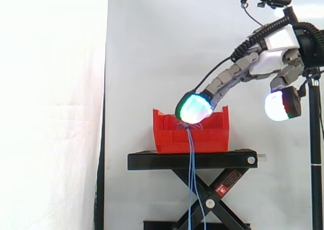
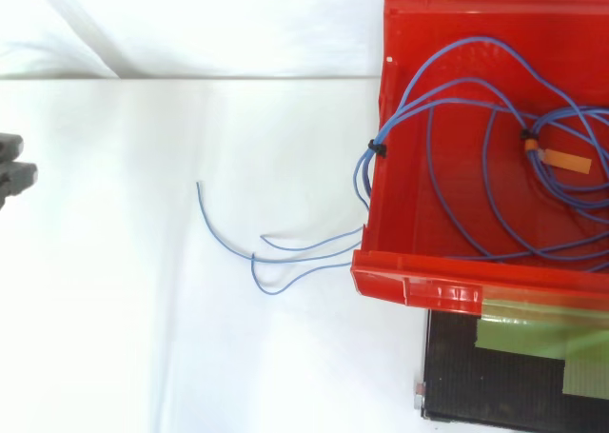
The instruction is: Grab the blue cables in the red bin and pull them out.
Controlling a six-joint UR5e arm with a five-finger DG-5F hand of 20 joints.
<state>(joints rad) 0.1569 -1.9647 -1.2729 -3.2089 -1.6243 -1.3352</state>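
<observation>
The red bin (image 1: 202, 136) stands on a black stand, open at the top. Thin blue cables (image 2: 447, 109) lie coiled inside it, bound by a black tie (image 2: 378, 149) at the left wall and carrying an orange tag (image 2: 563, 163). Several strands spill over that wall (image 2: 285, 252) and hang down in front of the stand (image 1: 192, 184). My hand (image 1: 230, 78) reaches in from the upper right with fingers stretched almost straight. Its green-cyan fingertips (image 1: 194, 108) are still well short of the bin's rim and the arching cables. The thumb's white pad (image 1: 276, 106) stays well apart to the right. The hand is open.
The black scissor stand (image 1: 192, 161) carries the bin; green tape (image 2: 542, 319) is stuck on its top. A white curtain hangs behind. A thin black pole (image 1: 316, 154) stands at the right edge. A dark object (image 2: 14, 174) juts in at the left edge of the top view.
</observation>
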